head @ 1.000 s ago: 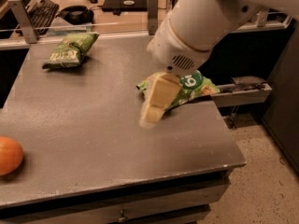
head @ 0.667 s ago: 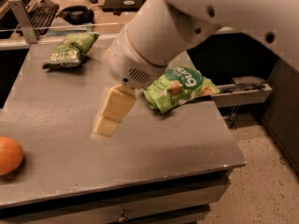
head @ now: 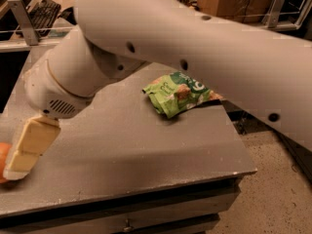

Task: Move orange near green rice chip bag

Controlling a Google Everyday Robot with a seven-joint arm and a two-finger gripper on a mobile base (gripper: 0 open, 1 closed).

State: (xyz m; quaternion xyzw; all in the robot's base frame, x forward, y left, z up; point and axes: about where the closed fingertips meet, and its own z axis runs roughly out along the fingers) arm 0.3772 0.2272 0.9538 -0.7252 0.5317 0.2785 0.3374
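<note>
The orange (head: 3,160) lies at the far left edge of the grey table (head: 146,150), only a sliver of it showing, partly cut off by the frame and partly behind my gripper. My gripper (head: 14,172), cream-coloured, hangs down near the orange, well above the tabletop. The bright green rice chip bag (head: 180,92) lies crumpled near the table's right edge, far from the orange. My big grey arm (head: 195,48) spans the upper view and hides the table's back part.
A keyboard (head: 41,11) lies on a desk behind the table at the top left. The table's front edge (head: 146,189) and right corner (head: 251,169) drop off to speckled floor (head: 278,204). A dull olive bag is hidden by the arm.
My gripper has swung from beside the green bag at mid-table across to the front left, ending at the orange. The arm now fills much more of the view.
</note>
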